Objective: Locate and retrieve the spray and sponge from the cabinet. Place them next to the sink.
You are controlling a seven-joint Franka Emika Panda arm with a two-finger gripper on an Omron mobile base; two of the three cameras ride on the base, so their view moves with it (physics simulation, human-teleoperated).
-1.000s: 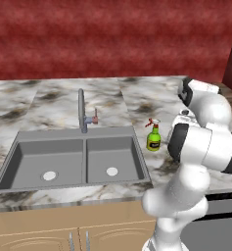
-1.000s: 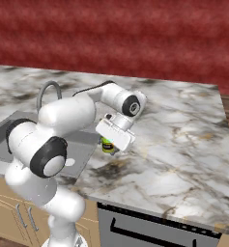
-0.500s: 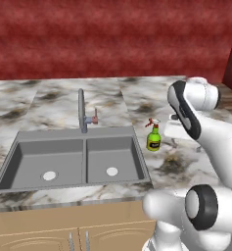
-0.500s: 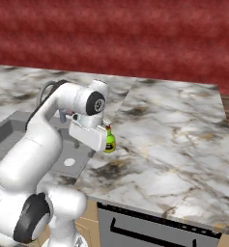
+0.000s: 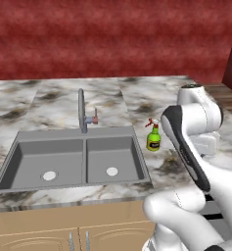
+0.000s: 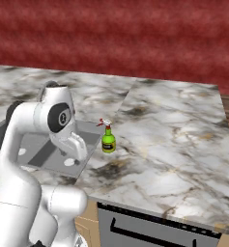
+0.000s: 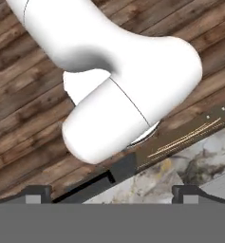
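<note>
The spray (image 5: 153,138) stands upright on the marble counter just right of the sink (image 5: 19,152), a green bottle with a red neck, nothing touching it. It shows again in the right base view (image 6: 107,140), beside the sink's right rim (image 6: 89,144). The faucet (image 5: 81,111) rises behind the basins. My gripper (image 7: 111,193) is open and empty, its dark fingertips (image 7: 37,192) wide apart. It points down past the counter's front edge at the floor, away from the spray. The sponge is out of view.
Marble counter (image 6: 174,130) stretches right of the sink. An oven front with a dark handle (image 6: 150,226) sits under it. Tan base cabinet doors (image 5: 78,238) lie below the sink. Wooden floor (image 7: 19,118) shows beneath my hand. A red wall (image 5: 112,39) backs the counter.
My arm has swung away from the spray and folded back toward the base, turning the hand downward. The spray has stayed upright in the same spot. The jaws have stayed wide.
</note>
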